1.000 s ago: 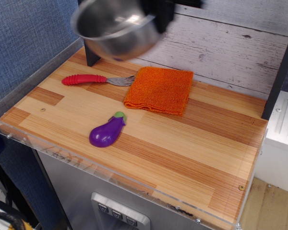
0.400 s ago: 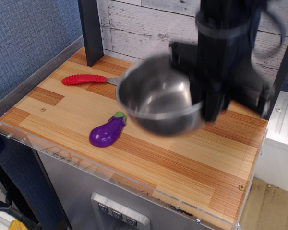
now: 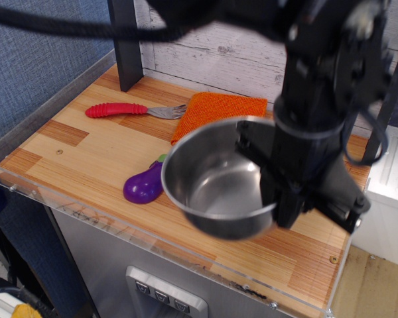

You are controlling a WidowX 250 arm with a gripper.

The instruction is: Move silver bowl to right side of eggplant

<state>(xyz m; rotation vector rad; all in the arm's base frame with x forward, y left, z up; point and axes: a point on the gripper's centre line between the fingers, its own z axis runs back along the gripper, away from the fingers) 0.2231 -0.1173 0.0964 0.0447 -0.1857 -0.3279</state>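
Note:
The silver bowl (image 3: 215, 179) is large and shiny and hangs in the air over the front middle of the wooden table (image 3: 73, 142), tilted a little. My gripper (image 3: 275, 195) is shut on the bowl's right rim, with the black arm rising behind it. The purple eggplant (image 3: 142, 185) with its green cap lies on the table just left of the bowl; the bowl's rim covers its right end in this view.
A fork with a red handle (image 3: 119, 110) lies at the back left. An orange cloth (image 3: 215, 109) lies behind the bowl, partly hidden. A dark post (image 3: 126, 43) stands at the back left corner. A clear rail (image 3: 119, 228) edges the table front.
The bowl, held in my gripper, has come down from the back left corner toward the front middle, and now hangs lower and closer to the eggplant's right side.

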